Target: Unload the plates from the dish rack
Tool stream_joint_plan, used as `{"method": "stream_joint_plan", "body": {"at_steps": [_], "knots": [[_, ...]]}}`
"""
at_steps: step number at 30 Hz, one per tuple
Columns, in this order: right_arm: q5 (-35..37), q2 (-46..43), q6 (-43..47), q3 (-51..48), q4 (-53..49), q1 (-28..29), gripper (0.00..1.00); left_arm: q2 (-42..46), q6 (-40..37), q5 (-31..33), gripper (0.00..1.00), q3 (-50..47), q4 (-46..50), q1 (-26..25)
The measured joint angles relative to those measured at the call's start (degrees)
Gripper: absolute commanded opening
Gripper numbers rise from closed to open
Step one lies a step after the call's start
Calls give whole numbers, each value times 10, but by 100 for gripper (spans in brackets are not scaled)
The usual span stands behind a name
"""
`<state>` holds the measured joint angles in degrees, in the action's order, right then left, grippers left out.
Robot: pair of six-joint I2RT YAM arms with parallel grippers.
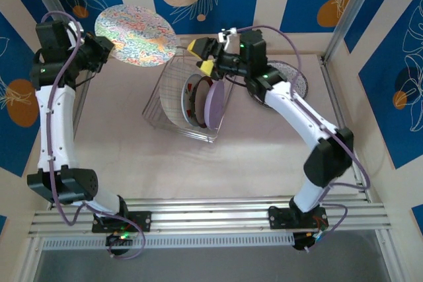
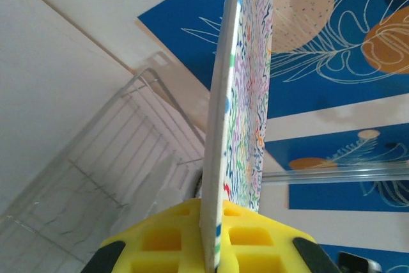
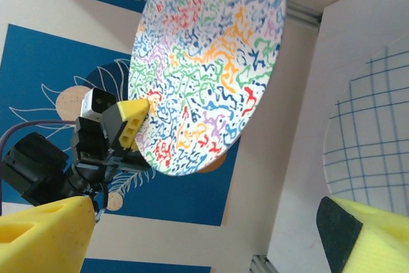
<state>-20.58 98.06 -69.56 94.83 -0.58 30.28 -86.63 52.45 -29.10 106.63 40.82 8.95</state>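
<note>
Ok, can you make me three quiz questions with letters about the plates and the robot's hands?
1. Where is the rainbow plate? A on the floor; B in the left gripper; C flat on the table.
2. What colour is the dish rack's rightmost plate? A lilac; B green; C black.
3. How is the right gripper? A open; B shut on a plate; C shut on a cup.
Answers: B, yellow fingers pinch its rim; A, its face is pale purple; A, its fingers stand apart, empty.

Your right arm (image 1: 297,113) hides half the speckled plate (image 1: 299,82). The grid-lined plate (image 3: 374,139) is cut off; the dish rack (image 2: 89,183) looks blurred.
</note>
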Motion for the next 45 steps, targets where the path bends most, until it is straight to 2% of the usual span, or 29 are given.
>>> {"method": "stream_joint_plan", "body": {"at_steps": [6,18,31,45], "knots": [[-7,86,-37,46,6,7,89,0,52,-21,0,-31,-59,-2],[-9,129,-83,101,45,1,79,0,88,-42,0,-54,-109,-29],[-11,148,-118,113,75,-12,44,-5,106,-41,0,-74,-143,-87],[-12,145,-146,111,101,-22,4,-20,131,-38,0,-89,-167,-107]]}}
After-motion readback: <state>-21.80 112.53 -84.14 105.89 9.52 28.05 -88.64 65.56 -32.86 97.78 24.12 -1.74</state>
